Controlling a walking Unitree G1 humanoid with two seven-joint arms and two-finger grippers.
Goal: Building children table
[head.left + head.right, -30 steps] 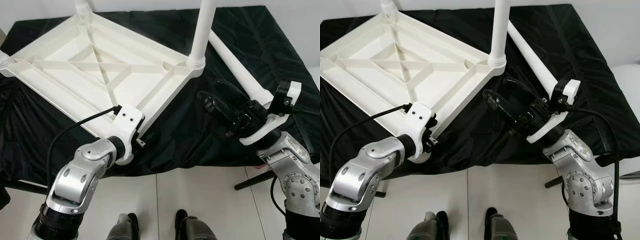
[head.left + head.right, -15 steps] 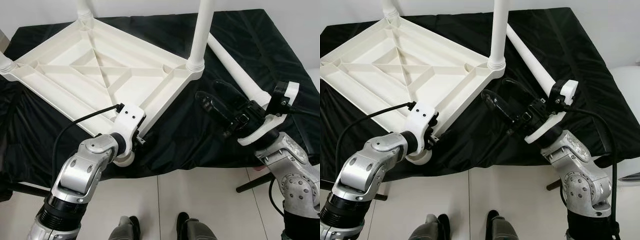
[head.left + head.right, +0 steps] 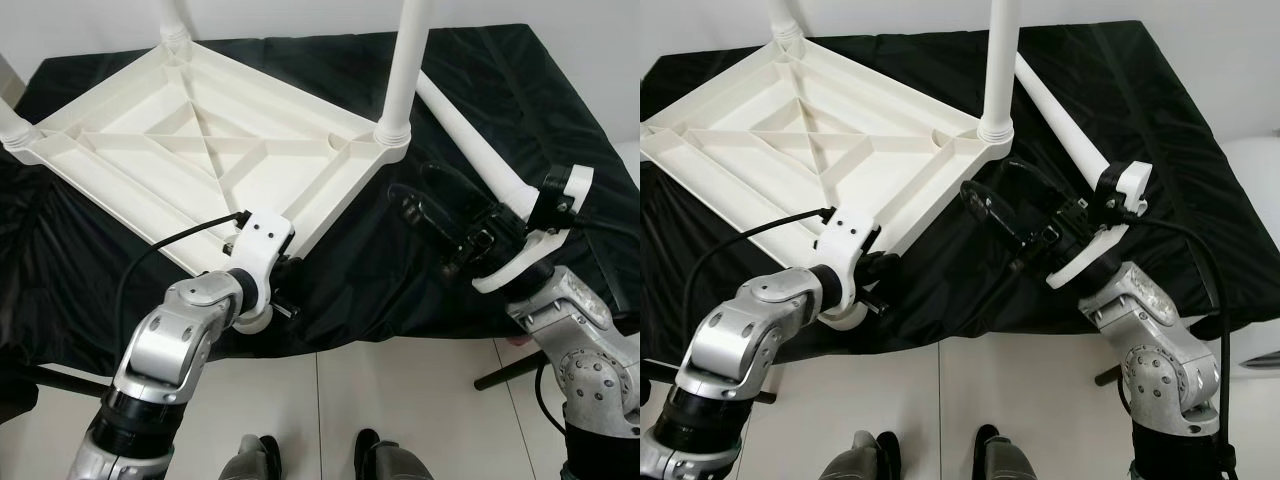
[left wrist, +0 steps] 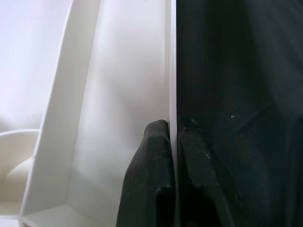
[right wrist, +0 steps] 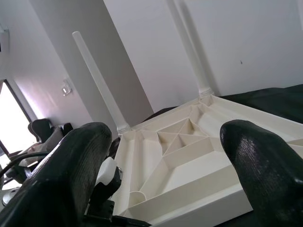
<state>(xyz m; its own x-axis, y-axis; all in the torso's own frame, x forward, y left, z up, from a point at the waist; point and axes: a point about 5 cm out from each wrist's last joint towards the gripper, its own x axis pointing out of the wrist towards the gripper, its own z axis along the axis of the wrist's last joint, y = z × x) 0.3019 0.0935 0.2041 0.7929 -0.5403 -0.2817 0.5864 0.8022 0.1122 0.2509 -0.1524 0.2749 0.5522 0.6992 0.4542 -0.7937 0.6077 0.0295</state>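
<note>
Black fingers (image 4: 150,170) of our left gripper (image 4: 173,137) pinch the thin near rim of the upturned white tabletop (image 3: 200,150), one finger inside the tray-like underside and the other outside against the black cloth (image 3: 330,290) it lies on. Our right gripper (image 3: 425,205) hovers just beside the tabletop's near right corner with its jaws spread wide and holding nothing, pointing across the ribbed underside. Upright legs (image 3: 405,65) stand in the tabletop's corner sockets, while one loose leg (image 3: 470,135) lies on the cloth near our right wrist.
</note>
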